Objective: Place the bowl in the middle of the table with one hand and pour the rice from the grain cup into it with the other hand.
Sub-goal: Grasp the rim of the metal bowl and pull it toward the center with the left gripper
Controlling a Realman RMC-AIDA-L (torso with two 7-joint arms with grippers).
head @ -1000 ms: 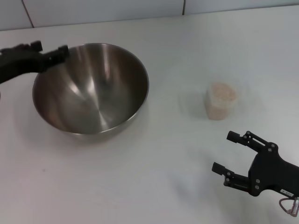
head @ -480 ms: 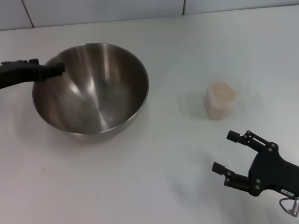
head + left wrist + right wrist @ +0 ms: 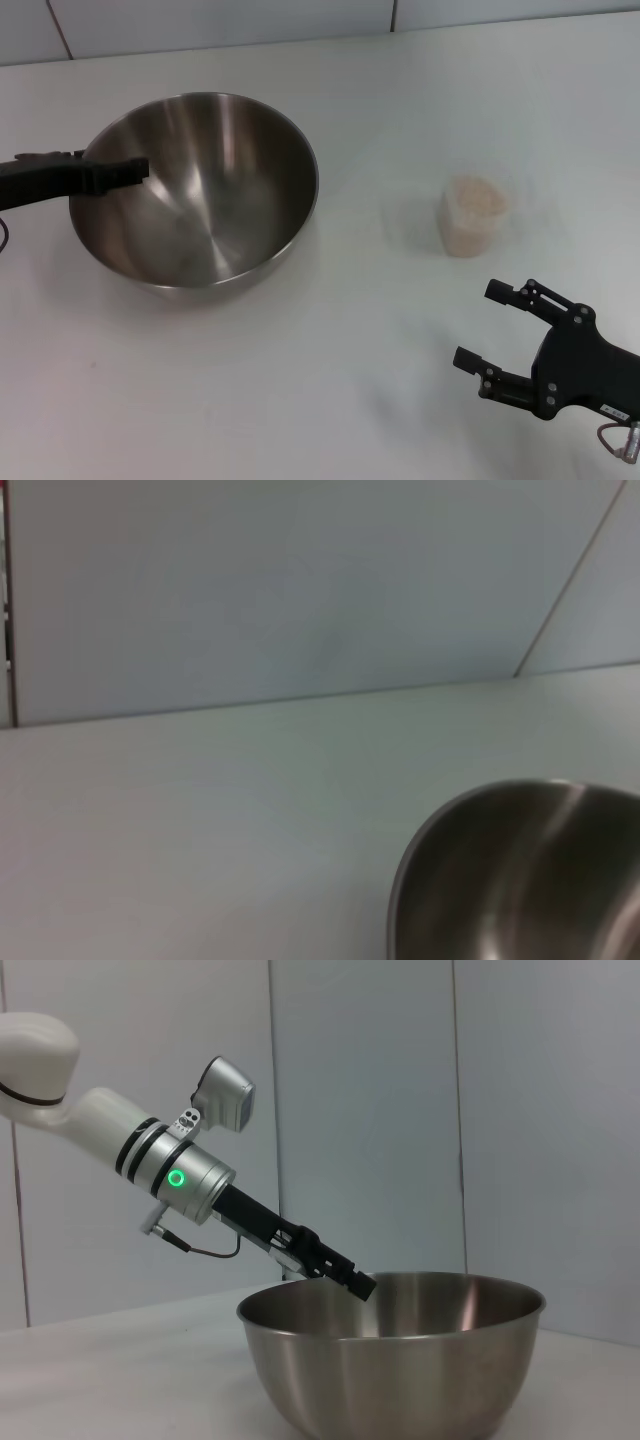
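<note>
In the head view, one bowl [image 3: 195, 190] and one grain cup [image 3: 472, 215] with rice [image 3: 476, 198] are seen well apart on the counter [image 3: 330, 380]. The left gripper [image 3: 125, 172] is at the bowl's rim, its jaws not readable; the right gripper [image 3: 490, 325] is held with jaws spread, empty. In the left wrist view, the bowl [image 3: 520, 880] is shown. In the right wrist view, the left gripper [image 3: 355, 1280] is over the rim.
</note>
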